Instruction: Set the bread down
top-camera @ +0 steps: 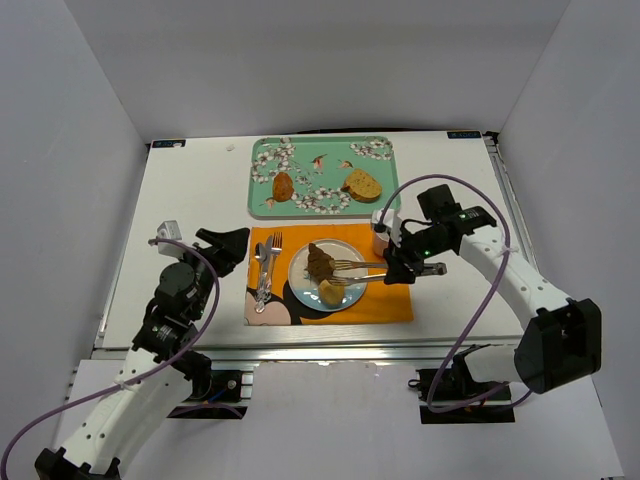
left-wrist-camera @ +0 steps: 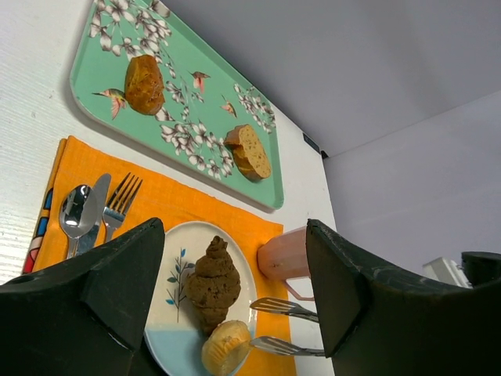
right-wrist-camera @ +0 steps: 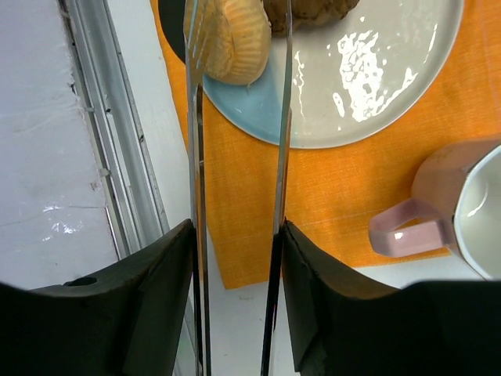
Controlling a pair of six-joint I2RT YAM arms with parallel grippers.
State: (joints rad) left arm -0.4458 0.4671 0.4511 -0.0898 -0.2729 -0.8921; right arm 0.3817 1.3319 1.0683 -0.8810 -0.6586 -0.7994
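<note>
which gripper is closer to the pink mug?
Right. The right gripper, holding tongs, sits right beside the pink mug; the left gripper hangs open just left of the orange placemat, short of the cutlery.

Small bun (top-camera: 331, 292): pale yellow, ridged like a muffin. It rests on the blue near edge of the round plate (top-camera: 302, 297), by the nearer tip of the metal tongs (right-wrist-camera: 199, 141). Contact with the tips cannot be confirmed.

Twisted pastry (top-camera: 320, 262): dark brown, lying on the same plate, just behind the bun and touching it.

Round roll (top-camera: 283, 186) and sliced loaf end (top-camera: 361, 184): both brown, lying well apart on the green floral tray (top-camera: 325, 145) beyond the plate.
</note>
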